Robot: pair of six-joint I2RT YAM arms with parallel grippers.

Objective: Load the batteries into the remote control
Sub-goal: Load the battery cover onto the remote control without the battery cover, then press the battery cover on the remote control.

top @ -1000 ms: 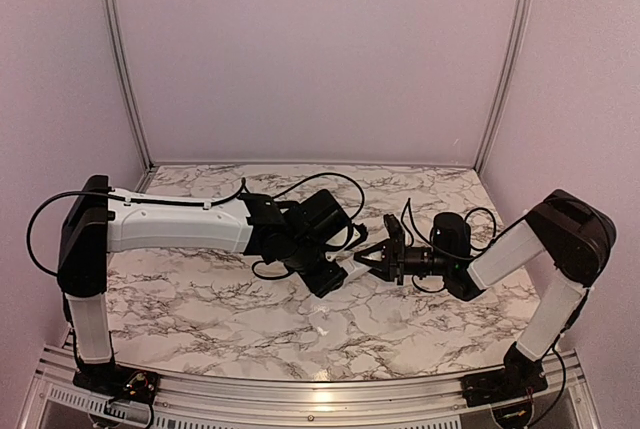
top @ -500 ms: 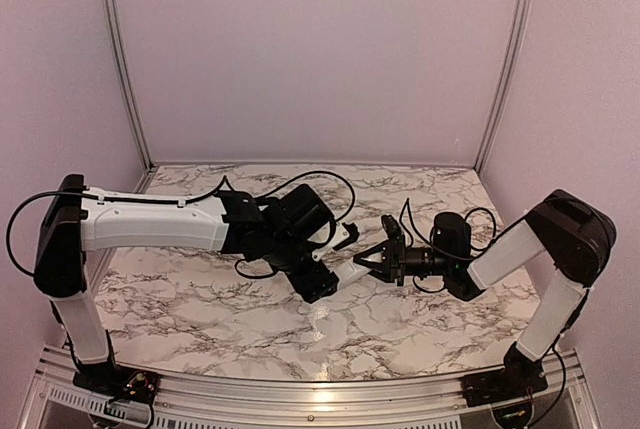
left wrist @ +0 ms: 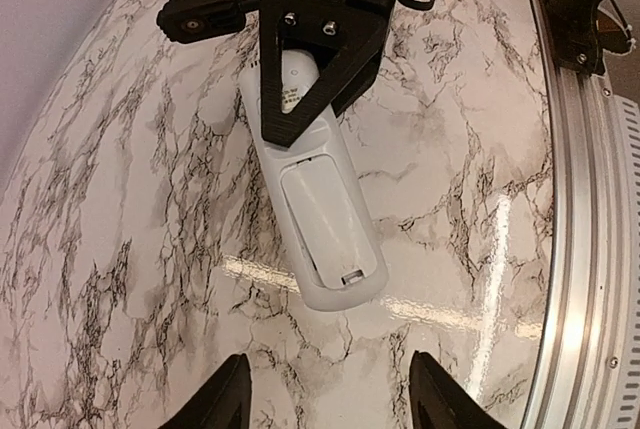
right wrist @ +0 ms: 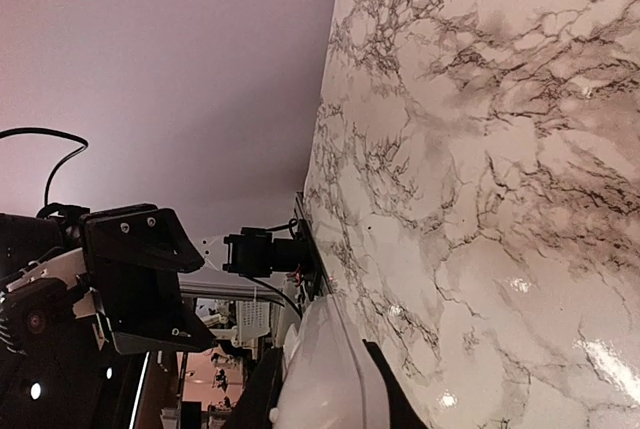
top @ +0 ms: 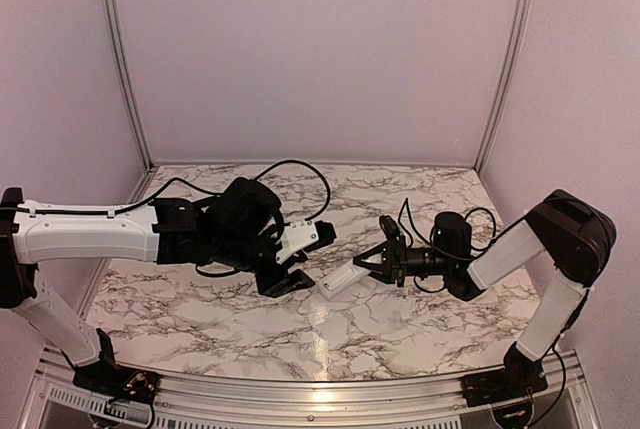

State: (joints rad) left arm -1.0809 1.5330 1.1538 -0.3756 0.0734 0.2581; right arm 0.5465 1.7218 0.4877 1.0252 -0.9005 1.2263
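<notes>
Your remote control (left wrist: 322, 224) shows its back, and the cover (left wrist: 320, 211) hides what is inside the battery bay. Your right gripper (top: 368, 265) pinches one end of the remote, over the middle of the table (top: 200, 309). Your left gripper (top: 300, 259), at nine o'clock from the remote, is spread and holds nothing. The button side faces away.

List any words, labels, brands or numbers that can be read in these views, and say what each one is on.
None can be read in any view.
Remote control: its back and battery cover look plain. A faint mark near the gripped end is too small to read.
Table: marble veining only, no print.
</notes>
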